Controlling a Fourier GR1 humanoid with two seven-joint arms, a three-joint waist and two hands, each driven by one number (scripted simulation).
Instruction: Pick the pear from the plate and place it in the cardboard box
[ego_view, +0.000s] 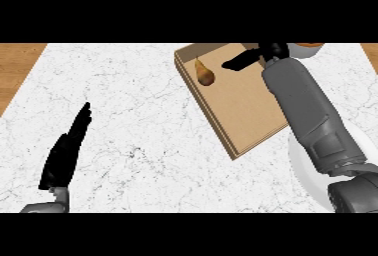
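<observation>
Just left of our right hand, the pear lies inside the cardboard box, apart from the fingers, which are relaxed and hold nothing. The plate shows under our right forearm. Our left hand rests flat, fingers pressed together and straight.

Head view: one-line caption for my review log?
Pear lies in the cardboard box; right hand open above it, left hand rests open.
</observation>
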